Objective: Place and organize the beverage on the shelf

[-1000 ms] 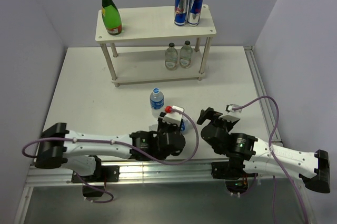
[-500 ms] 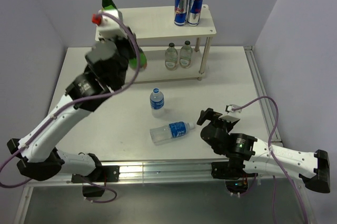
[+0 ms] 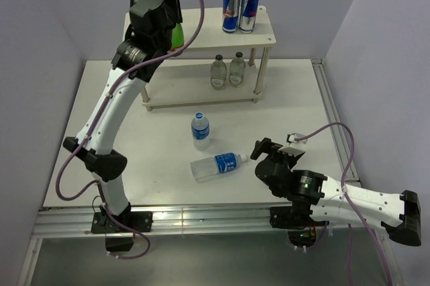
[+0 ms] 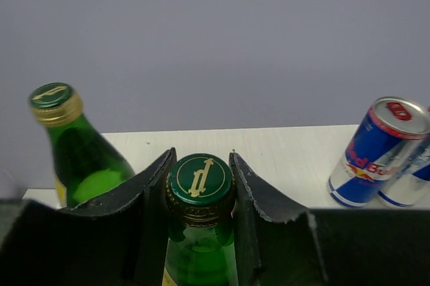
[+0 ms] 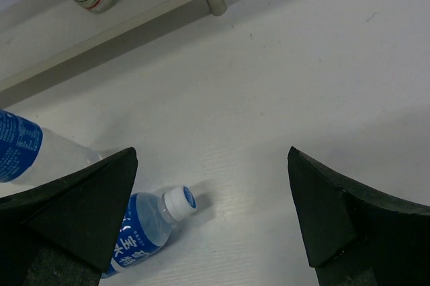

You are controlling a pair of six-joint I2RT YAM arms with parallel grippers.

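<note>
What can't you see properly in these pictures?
- Top view: held green bottle mostly behind the left arm.
- Left wrist view: its bottom, cut off by the lower edge, so touching the shelf is unclear.
- Right wrist view: lying blue-label bottle partly behind the right jaws.

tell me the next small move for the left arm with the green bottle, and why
Probably move the held green bottle further back over the shelf's top board, then set it down. The left gripper is shut on its neck beside the other green bottle, its base still at that board's front edge; whether it touches yet isn't visible.
</note>
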